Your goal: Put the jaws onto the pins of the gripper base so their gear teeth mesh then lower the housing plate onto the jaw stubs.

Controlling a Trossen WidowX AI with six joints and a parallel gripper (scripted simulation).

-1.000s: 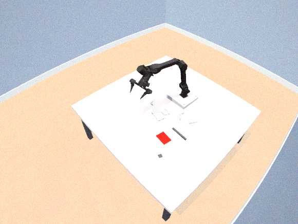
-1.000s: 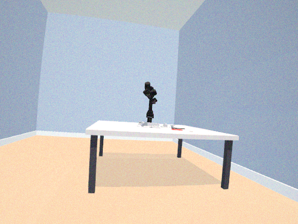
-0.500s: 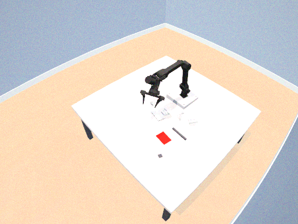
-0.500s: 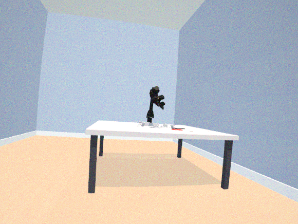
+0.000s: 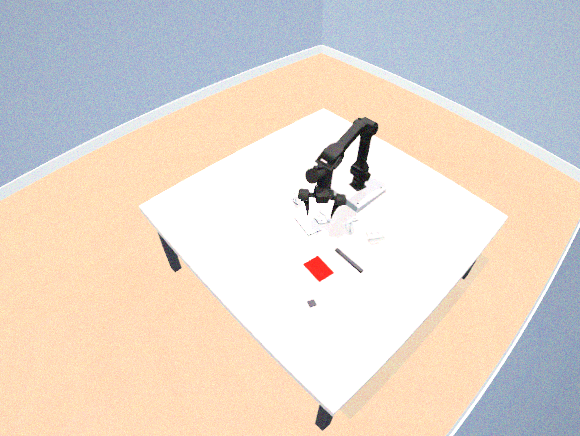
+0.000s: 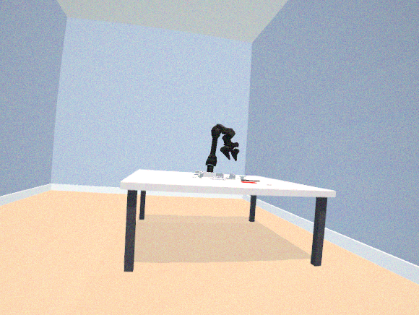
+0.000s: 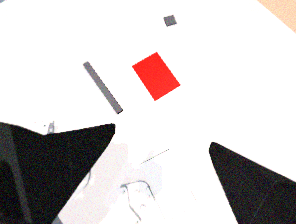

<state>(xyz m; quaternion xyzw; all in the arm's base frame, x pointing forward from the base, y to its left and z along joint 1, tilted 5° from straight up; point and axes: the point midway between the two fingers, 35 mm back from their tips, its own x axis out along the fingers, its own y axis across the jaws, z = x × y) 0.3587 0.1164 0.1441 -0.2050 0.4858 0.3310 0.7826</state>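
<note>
My gripper (image 5: pixel 320 215) (image 6: pixel 232 159) (image 7: pixel 160 136) is open and empty, high above the white parts. Under it, a thin white flat part (image 5: pixel 308 228) lies on the table, with a small outlined white part (image 5: pixel 321 219) (image 7: pixel 140 199) near its far side. Another small white part (image 5: pixel 349 227) stands to the right, and a low white part (image 5: pixel 375 237) lies farther right. One more white part (image 5: pixel 296 201) shows left of the fingers. White on white, I cannot tell which are jaws, gripper base or housing plate; pins and teeth are not readable.
A red rectangle (image 5: pixel 318 268) (image 7: pixel 156 76) lies in front of the parts, with a dark bar (image 5: pixel 348 260) (image 7: pixel 102 87) beside it. A small dark square (image 5: pixel 312 303) (image 7: pixel 170 20) lies farther forward. The arm's pale base block (image 5: pixel 367 196) is behind the parts.
</note>
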